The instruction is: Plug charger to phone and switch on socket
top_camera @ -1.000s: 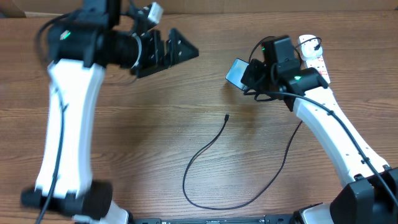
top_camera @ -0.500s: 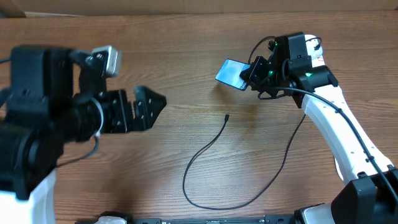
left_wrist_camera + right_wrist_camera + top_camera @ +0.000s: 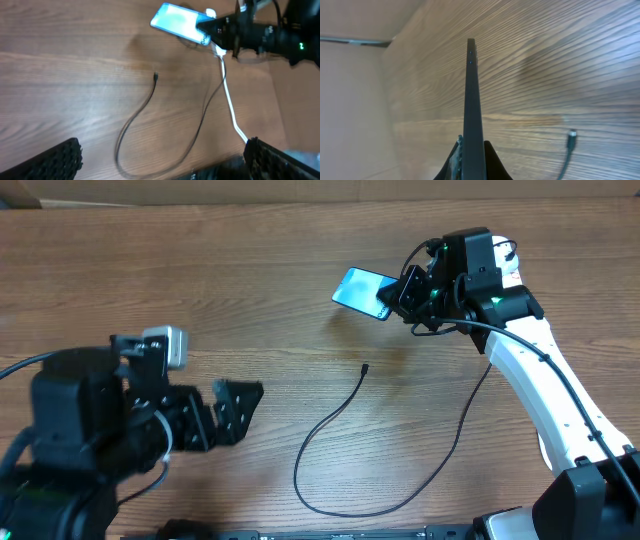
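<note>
My right gripper (image 3: 408, 288) is shut on the phone (image 3: 362, 290), holding it lifted above the table at the back right with its light blue screen facing up. In the right wrist view the phone (image 3: 471, 110) shows edge-on between the fingers. In the left wrist view the phone (image 3: 179, 22) is at the top. The charger, a thin black cable (image 3: 345, 470), loops over the table's middle, its plug tip (image 3: 364, 367) lying free below the phone. The socket (image 3: 505, 275) lies mostly hidden behind the right arm. My left gripper (image 3: 232, 412) is open and empty at the front left.
A thick white cord (image 3: 230, 102) runs from the socket area toward the table's front edge. A cardboard wall (image 3: 300, 192) lines the back of the table. The left arm's bulk (image 3: 90, 440) fills the front left corner.
My right gripper has carried the phone to the left and a little higher. My left arm has swung from the back left down to the front left, its gripper still open.
</note>
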